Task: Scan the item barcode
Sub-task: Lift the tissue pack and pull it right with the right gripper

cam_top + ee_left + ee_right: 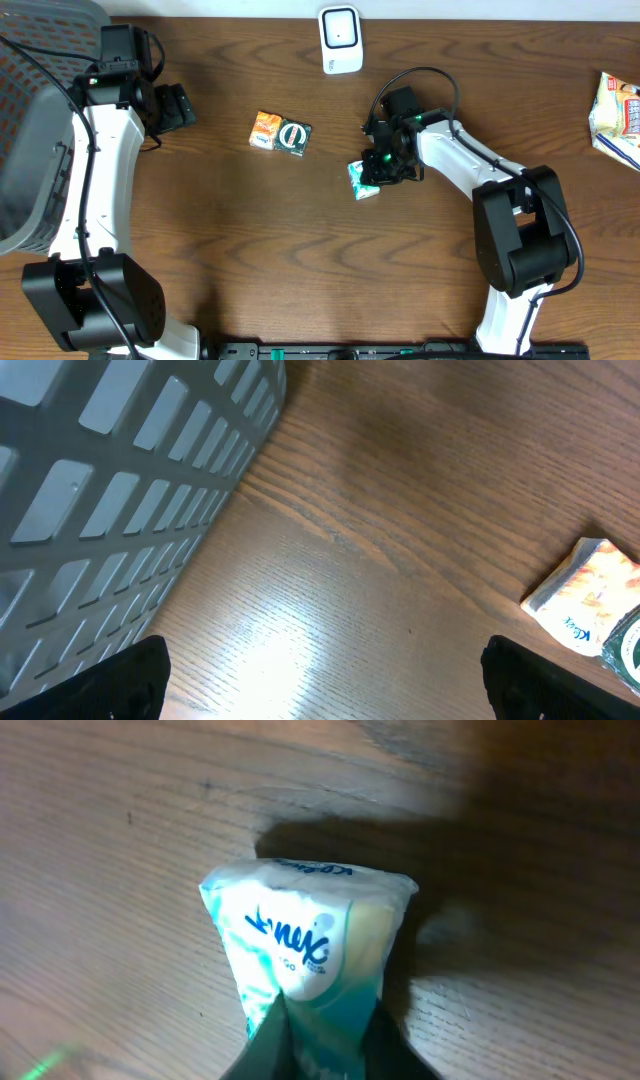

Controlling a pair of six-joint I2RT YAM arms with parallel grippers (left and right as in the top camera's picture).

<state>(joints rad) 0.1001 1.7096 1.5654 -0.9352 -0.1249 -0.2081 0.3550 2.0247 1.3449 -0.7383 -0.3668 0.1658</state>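
Now | right jaws: pinched shut on the near end of the tissue pack, desk centre-right | scanner: far, slightly left of pack | left jaws: wide, empty, far-left.

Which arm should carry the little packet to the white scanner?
Right. The right gripper is shut on the tissue packet, with the scanner close by. The left gripper hangs open and empty beside the basket, farther off.
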